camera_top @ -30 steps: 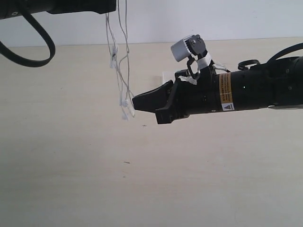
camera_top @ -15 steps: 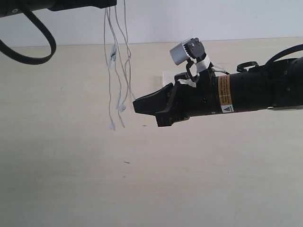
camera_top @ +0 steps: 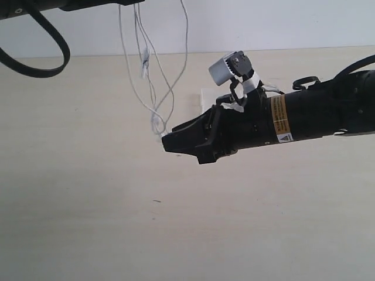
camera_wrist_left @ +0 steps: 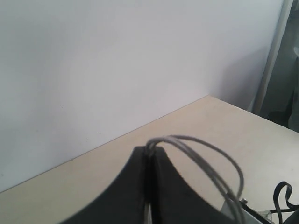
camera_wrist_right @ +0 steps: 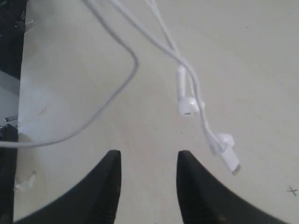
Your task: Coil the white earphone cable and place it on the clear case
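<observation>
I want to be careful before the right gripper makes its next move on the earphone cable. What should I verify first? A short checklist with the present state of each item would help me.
1. Left gripper shut on the cable: ok.
2. Right gripper open to take the cable: ok.
3. Cable between the right gripper's fingers: not ok. The earbuds and plug hang ahead of them and to one side.
4. Cable coiled: not ok. It hangs in loose strands.
5. Clear case free to receive the coil: cannot tell. Only a pale edge shows behind the right arm.
</observation>
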You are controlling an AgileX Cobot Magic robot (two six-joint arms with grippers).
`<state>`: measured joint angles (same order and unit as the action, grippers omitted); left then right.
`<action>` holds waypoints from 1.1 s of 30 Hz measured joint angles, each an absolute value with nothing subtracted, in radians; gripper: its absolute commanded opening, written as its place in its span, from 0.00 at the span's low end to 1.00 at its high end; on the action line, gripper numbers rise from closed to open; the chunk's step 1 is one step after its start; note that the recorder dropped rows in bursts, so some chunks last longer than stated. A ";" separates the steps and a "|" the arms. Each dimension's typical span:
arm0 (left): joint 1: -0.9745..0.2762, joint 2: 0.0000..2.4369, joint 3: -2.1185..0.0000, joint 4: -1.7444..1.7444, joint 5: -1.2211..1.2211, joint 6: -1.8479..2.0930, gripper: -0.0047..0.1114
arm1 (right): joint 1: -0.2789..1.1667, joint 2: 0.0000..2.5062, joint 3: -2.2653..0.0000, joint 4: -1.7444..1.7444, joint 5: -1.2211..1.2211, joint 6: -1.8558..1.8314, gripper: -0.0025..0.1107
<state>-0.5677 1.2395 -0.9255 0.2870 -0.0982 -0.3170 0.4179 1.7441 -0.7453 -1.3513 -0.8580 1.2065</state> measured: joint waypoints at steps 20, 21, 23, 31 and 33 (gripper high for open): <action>-0.568 1.239 -0.925 0.287 -0.098 -0.317 0.04 | 0.401 1.421 -0.745 -1.740 -0.664 1.655 0.61; -0.568 1.239 -0.925 0.287 -0.098 -0.317 0.04 | 0.401 1.414 -0.745 -1.740 -0.644 1.651 0.62; -0.568 1.239 -0.925 0.287 -0.098 -0.317 0.04 | 0.401 1.404 -0.745 -1.742 -0.602 1.637 0.62; -0.568 1.261 -0.925 0.310 -0.098 -0.317 0.04 | 0.400 1.391 -0.745 -1.728 -0.563 1.642 0.65; -0.568 1.272 -0.925 0.314 -0.098 -0.317 0.04 | 0.400 1.384 -0.745 -1.718 -0.568 1.649 0.66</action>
<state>-0.5677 1.2718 -0.9255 0.3141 -0.0982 -0.3170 0.3996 1.3841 -0.7453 -1.7178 -0.5684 1.6489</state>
